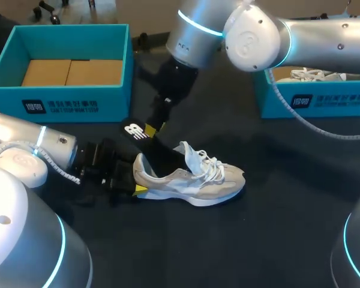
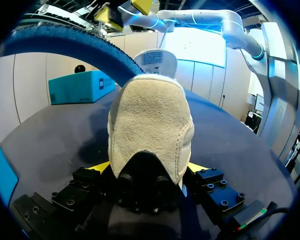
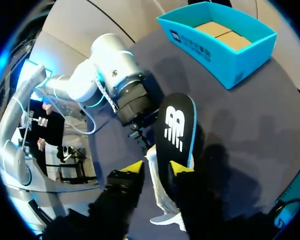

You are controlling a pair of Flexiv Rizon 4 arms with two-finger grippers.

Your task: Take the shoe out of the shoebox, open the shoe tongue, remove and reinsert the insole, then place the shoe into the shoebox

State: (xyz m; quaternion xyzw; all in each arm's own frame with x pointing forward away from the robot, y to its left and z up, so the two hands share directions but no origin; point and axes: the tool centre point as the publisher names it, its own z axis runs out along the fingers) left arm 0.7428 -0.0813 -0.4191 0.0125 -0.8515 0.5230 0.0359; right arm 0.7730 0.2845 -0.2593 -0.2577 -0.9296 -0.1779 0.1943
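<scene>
On the dark tabletop (image 1: pixel 276 240) the shoe (image 1: pixel 192 180) lay centre, shoebox (image 1: pixel 66 102) far left, left jaws clamped on its heel, right jaws opening, off the insole (image 1: pixel 137 131) at the collar: insole step, probably, next needing a straight feed along the opening.

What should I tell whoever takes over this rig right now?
Left gripper: shut on the heel of the shoe, which stands on the table.
Right gripper: partly open and opening beside the insole, which rests in the shoe's opening; how far its lower end is inside is unclear.
Shoebox: empty, far left.
Done: shoe out, insole lifted.
Left: seat the insole, put the shoe back in the shoebox.
</scene>
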